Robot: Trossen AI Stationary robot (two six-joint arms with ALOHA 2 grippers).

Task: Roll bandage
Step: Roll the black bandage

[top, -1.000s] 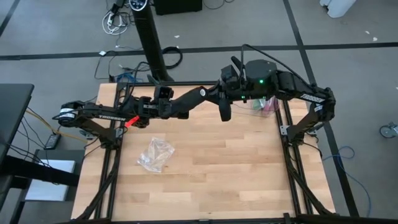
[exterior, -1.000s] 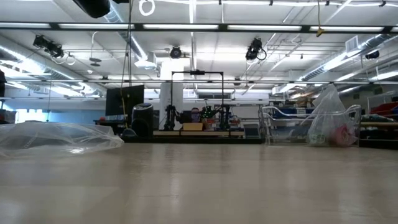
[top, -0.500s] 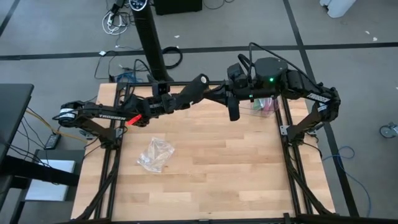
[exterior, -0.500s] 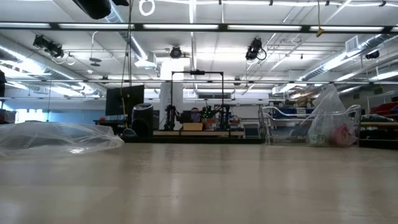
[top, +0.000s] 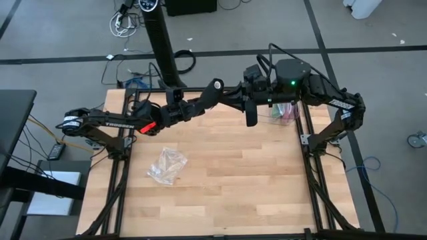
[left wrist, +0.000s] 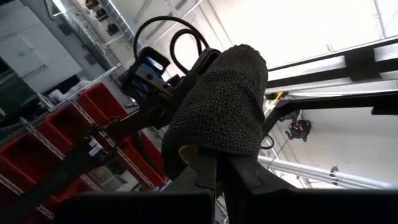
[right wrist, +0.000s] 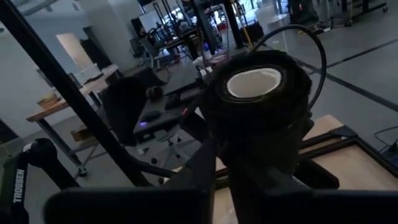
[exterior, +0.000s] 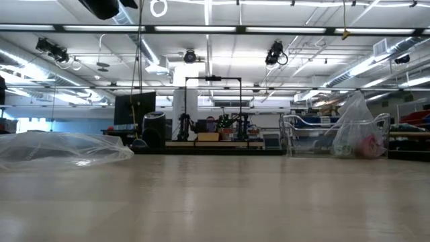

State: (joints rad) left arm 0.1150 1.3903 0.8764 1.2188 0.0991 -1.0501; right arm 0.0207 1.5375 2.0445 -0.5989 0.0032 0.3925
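The bandage [left wrist: 219, 109] is a dark mesh roll on a white core [right wrist: 254, 81], held high above the table's far middle [top: 233, 93] between both arms. My left gripper [left wrist: 221, 177] reaches in from the table's left, pointing upward, and is shut on the roll's near end. My right gripper [right wrist: 222, 177] comes level from the right and faces the roll's other, open end, slightly open at dark fabric just under it. The low view shows neither gripper nor the bandage. My left gripper pinches the roll's near end [left wrist: 205, 152] between its two fingers, which lie along the roll and slant upward from the table's left. The roll stands out beyond the fingertips, lifted clear of the table. My right gripper is slightly open at the dark fabric at the roll's underside [right wrist: 233, 152], beside the open core end. It comes level from the table's right. The dark fabric hides the exact place of contact, so one layer or several cannot be told.
A crumpled clear plastic bag [top: 167, 165] lies on the wooden table, left of the middle, and shows at the left in the low view [exterior: 64, 146]. A second clear bag with pink contents [top: 285, 111] sits at the far right corner.
My left gripper has rolled about its own pointing line and tipped, its end swinging a little toward the table's far edge. The bandage roll has turned with it and stays lifted between the two grippers.
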